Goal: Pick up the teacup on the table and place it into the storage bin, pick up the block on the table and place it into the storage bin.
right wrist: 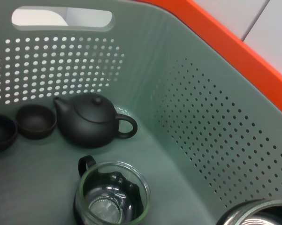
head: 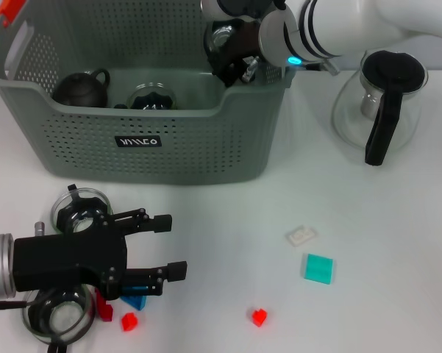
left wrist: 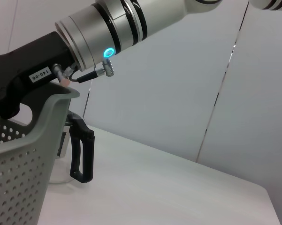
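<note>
Head view is showing the right gripper (head: 234, 57) hanging over the far right rim of the storage bin (head: 154, 158) in the upper part of the frame. Its jaws are pinching a small glass teacup (head: 223, 37) by the wall, and the cup is sitting above the bin's inside, not yet set down. In the right wrist view, the rim of that cup (right wrist: 257, 212) is peeking in at the lower right corner, over the bin floor. A dark teapot (right wrist: 90, 119) and a glass cup (right wrist: 110, 197) are already lying there.

The left gripper (head: 168, 246) is waiting at the lower left of the head view with its jaws spread, holding nothing. It is just beside two more glass cups on the table (head: 206, 220).

The teacup is looking light, stiff, slick and breakable, so I would say a gentle pinch across the rim and a low release are suiting it. The red block (head: 259, 317), low in the centre, is looking small, hard and light. Its flat opposite faces are the places to grip.
</note>
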